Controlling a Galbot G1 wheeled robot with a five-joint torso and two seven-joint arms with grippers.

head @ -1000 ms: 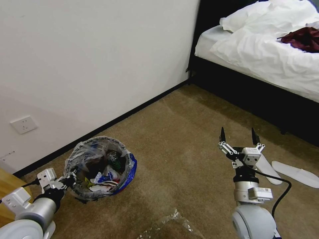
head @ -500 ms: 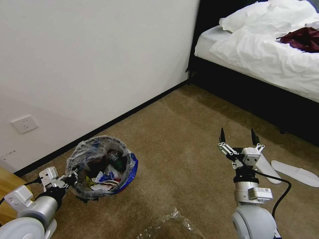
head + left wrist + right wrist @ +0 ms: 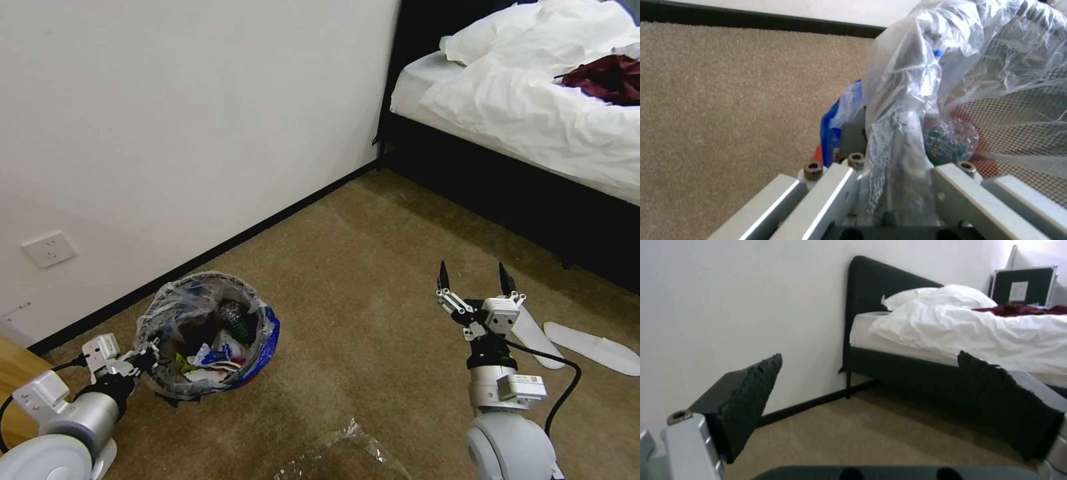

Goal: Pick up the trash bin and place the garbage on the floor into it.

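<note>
The trash bin (image 3: pixel 207 337), holding garbage (image 3: pixel 212 353), sits at the left gripper (image 3: pixel 148 357), which clamps its bagged rim near the wall, slightly farther right than a second ago. Over the floor (image 3: pixel 360 313), the right gripper (image 3: pixel 473 280) hangs with fingers spread, empty, a little lower, beside the slippers (image 3: pixel 587 347).

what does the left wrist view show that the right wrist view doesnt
Left wrist view: the left claw shut on the bin rim and its clear liner, with mesh and litter inside. Right wrist view: the open right claw, holding nothing, facing the bed. Both: carpet, white wall and black baseboard.
</note>
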